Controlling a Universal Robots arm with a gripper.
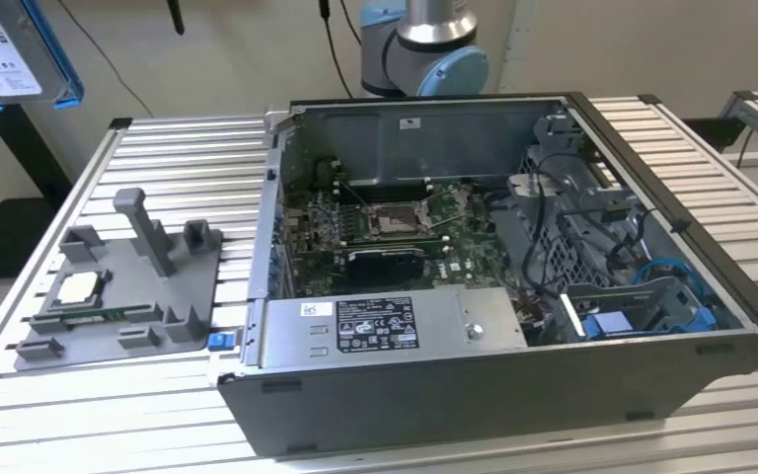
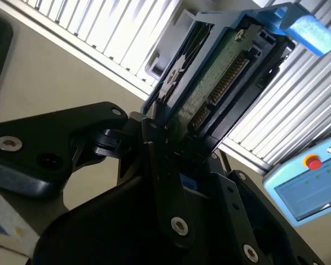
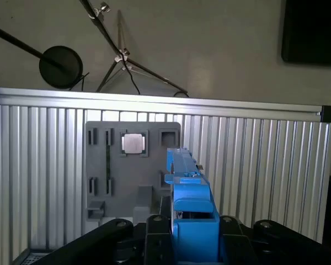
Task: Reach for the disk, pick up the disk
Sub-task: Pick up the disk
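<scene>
Tool point(image 2: 166, 135) clamped on the disk point(image 2: 220, 72).
Second wrist view shows its green circuit board point(image 2: 204, 94); first wrist view, its blue bracket point(image 3: 190, 199) edge-on.

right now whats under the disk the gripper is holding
The grey fixture with the silver chip, on the slatted table. The disk covers one side of the fixture, so that part cannot be seen.

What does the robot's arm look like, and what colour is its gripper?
In the exterior view the arm is a shiny silver-grey tube with rounded light-blue caps on its joints. In the second wrist view the gripper is all black. It is made of flat bars with rounded ends, linked together like scissors, and small silver bolts pin the links.
</scene>
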